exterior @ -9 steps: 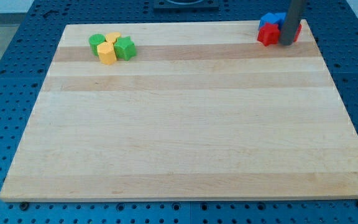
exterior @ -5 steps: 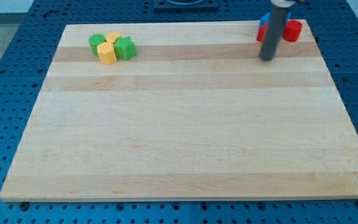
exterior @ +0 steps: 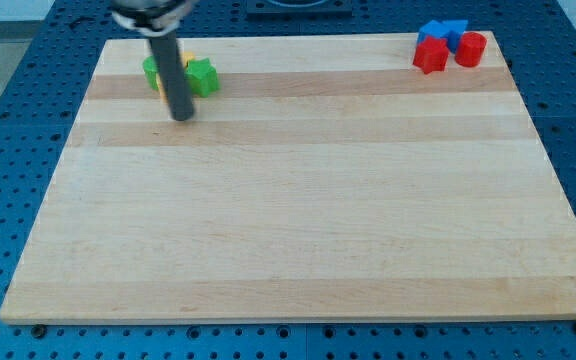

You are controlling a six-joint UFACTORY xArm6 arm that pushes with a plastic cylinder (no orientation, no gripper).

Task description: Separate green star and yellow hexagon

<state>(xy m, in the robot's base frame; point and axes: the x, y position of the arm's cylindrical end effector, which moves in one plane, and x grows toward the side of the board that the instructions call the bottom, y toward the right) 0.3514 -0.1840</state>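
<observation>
A cluster of green and yellow blocks sits near the board's top left. The green star (exterior: 202, 77) is at its right side. A second green block (exterior: 150, 69) is at its left. The yellow hexagon is mostly hidden behind my rod; only a yellow sliver (exterior: 159, 87) shows to the rod's left. Another yellow block (exterior: 186, 60) peeks out at the cluster's top. My tip (exterior: 181, 116) rests on the board just below the cluster, below the hidden hexagon and to the lower left of the green star.
A red star-like block (exterior: 429, 57), a blue block (exterior: 443, 32) and a red cylinder (exterior: 470, 48) sit together at the wooden board's (exterior: 298, 220) top right corner. A blue perforated table surrounds the board.
My rod has swept from the red and blue blocks at the top right across the board to the left, ending just below the green and yellow cluster. No block has visibly moved.
</observation>
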